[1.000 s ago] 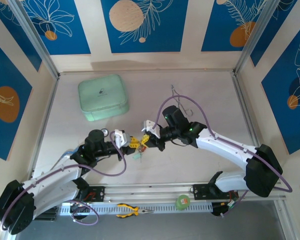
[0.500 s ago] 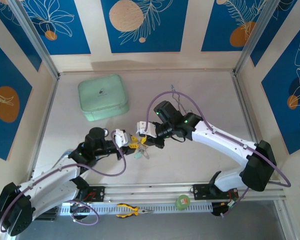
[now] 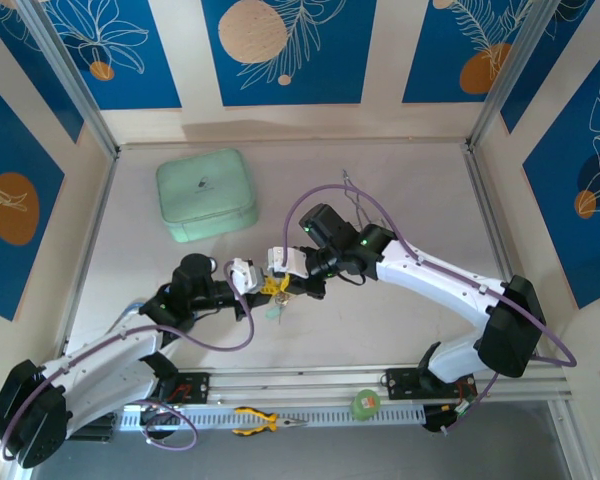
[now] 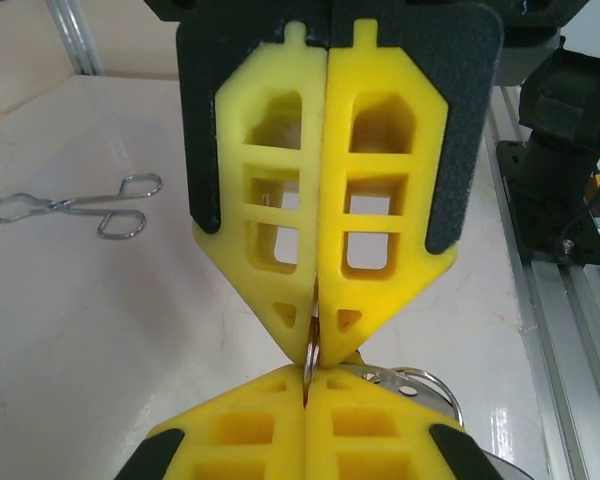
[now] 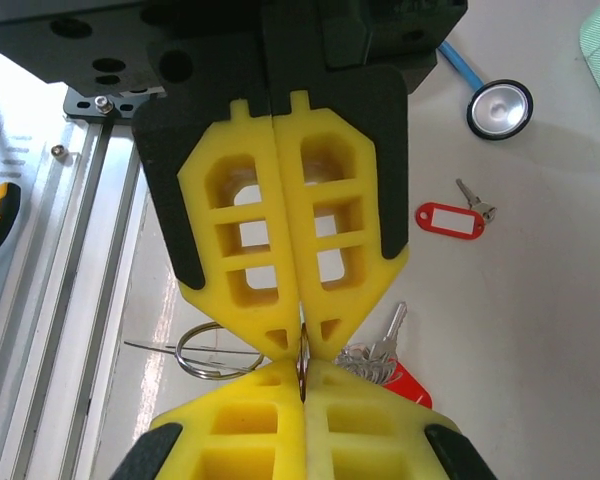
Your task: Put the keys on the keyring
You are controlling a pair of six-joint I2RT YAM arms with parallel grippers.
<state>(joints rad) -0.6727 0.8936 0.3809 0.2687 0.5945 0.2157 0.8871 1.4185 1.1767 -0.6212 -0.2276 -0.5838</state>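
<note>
Two-handed grip formed: left hand (image 4: 317, 345) just closed opposite the right hand (image 5: 302, 345), both pinching what seems the keyring (image 4: 310, 358) edge-on, readying it for keys (image 5: 452, 220).

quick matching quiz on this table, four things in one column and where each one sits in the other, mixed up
1 mint case
2 pliers
3 red-tagged key
4 tongs

a on the rail at the near edge
b far left part of the table
c far side, beyond the right arm
d loose on the table near a round disc

Pairs: 1-b, 2-a, 3-d, 4-c
</note>
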